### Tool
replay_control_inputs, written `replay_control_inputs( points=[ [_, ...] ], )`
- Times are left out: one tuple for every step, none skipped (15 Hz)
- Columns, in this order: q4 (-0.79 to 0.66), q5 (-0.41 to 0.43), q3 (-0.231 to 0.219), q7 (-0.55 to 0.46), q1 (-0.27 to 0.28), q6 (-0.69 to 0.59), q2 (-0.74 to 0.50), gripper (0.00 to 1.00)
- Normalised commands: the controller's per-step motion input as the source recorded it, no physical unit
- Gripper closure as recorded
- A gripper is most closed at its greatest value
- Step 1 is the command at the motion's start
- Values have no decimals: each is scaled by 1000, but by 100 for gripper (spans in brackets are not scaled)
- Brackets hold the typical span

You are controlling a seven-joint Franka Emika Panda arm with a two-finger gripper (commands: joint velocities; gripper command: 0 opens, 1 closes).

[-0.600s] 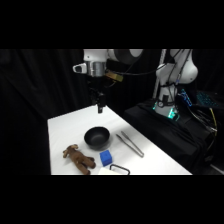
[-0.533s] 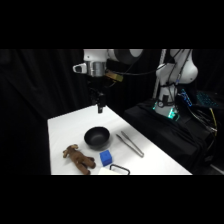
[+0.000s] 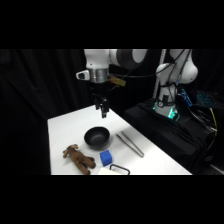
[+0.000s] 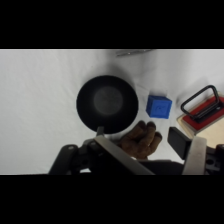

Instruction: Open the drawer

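Gripper hangs high over the bowl with jaws apart and empty, drawer sits at the table's near edge past the blue cube, so a sloppy descent risks missing that thin handle.

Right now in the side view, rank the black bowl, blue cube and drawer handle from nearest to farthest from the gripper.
1. Black bowl: just below the gripper, mid-table.
2. Blue cube: past the bowl, toward the table's near edge.
3. Drawer handle: at the near edge, partly cut off by the picture's bottom.
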Motion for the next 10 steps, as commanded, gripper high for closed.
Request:
replay_control_inputs(
  points=[
    [-18,-16,75,267,84,-3,26,0],
    [20,-13,61,347,79,61,73,0],
    [58,63,56,320,67,81,114,0],
    [70,39,49,333,68,158,144,0],
    [88,51,45,325,69,219,176,0],
    [103,59,35,311,64,245,189,0],
    [123,77,25,314,60,256,207,0],
    [132,92,20,290,58,268,217,0],
    [133,107,16,260,58,248,208,0],
    [131,74,13,246,72,241,208,0]
  ],
)
